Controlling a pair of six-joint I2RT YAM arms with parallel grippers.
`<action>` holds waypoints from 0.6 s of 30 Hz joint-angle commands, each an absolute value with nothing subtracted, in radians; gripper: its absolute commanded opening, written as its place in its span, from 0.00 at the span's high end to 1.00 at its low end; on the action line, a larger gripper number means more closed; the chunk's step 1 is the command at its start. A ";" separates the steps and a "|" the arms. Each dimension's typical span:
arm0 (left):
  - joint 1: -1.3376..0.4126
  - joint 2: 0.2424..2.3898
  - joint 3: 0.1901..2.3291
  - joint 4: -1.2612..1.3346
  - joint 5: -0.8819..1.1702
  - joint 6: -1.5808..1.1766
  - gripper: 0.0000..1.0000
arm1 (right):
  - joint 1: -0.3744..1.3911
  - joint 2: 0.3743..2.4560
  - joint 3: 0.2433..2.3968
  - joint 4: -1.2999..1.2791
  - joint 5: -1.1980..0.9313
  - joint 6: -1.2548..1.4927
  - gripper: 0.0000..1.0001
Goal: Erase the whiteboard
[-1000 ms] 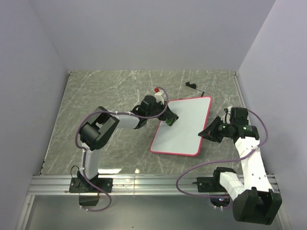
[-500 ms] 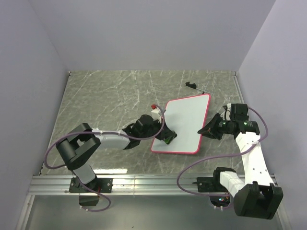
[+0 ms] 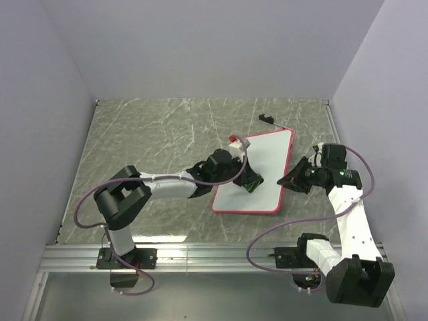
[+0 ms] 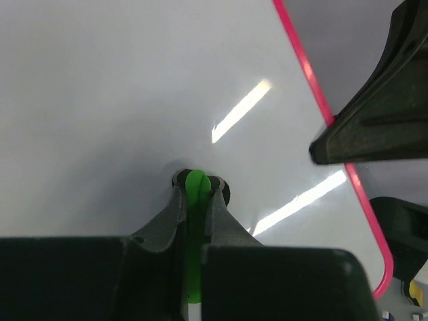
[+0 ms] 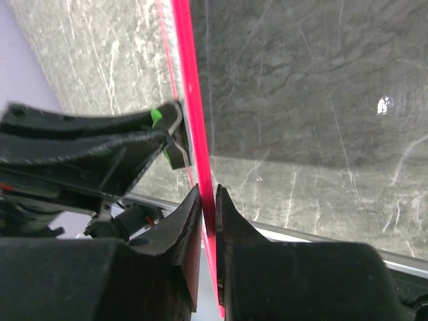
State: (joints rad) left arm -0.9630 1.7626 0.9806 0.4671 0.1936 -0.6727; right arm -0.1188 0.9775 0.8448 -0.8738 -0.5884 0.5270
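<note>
Right end effector (image 5: 207, 195) tight on whiteboard (image 3: 262, 164) rim, green block (image 4: 196, 192) mid-board.

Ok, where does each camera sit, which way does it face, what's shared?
Top external: above, behind the bases, looking down on the whiteboard; both arms show.
Left wrist: on the left gripper, facing the board; its fingers pinch a green block.
Right wrist: on the right gripper, looking along the red rim its fingers clamp.
Both wrist views show that block.

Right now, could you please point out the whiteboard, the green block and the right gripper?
whiteboard (image 3: 267, 157): top external view, bare white face.
green block (image 4: 197, 184): left wrist view, its front end.
right gripper (image 5: 208, 192): right wrist view, between its fingertips.
</note>
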 commanded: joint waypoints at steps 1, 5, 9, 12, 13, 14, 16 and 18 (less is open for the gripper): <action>-0.983 1.853 1.116 0.318 0.276 -0.617 1.00 | -0.092 0.930 0.833 -0.833 -0.689 0.601 1.00; -0.970 1.936 1.219 0.244 0.298 -0.646 1.00 | -0.092 0.914 0.848 -0.836 -0.680 0.598 1.00; -0.882 1.861 1.192 0.207 0.278 -0.666 1.00 | -0.092 0.939 0.963 -0.844 -0.655 0.577 1.00; -0.795 1.755 1.189 0.112 0.240 -0.641 1.00 | -0.092 0.989 1.076 -0.844 -0.635 0.563 1.00; -0.772 1.703 1.190 0.091 0.232 -0.629 1.00 | -0.092 1.020 1.109 -0.845 -0.631 0.560 1.00; -0.728 1.678 1.193 0.071 0.221 -0.621 1.00 | -0.092 1.037 1.142 -0.850 -0.621 0.554 1.00; -0.684 1.604 1.203 0.003 0.180 -0.592 1.00 | -0.092 1.087 1.245 -0.868 -0.594 0.529 1.00; -0.626 1.554 1.198 -0.061 0.152 -0.571 1.00 | -0.094 1.115 1.332 -0.871 -0.577 0.514 1.00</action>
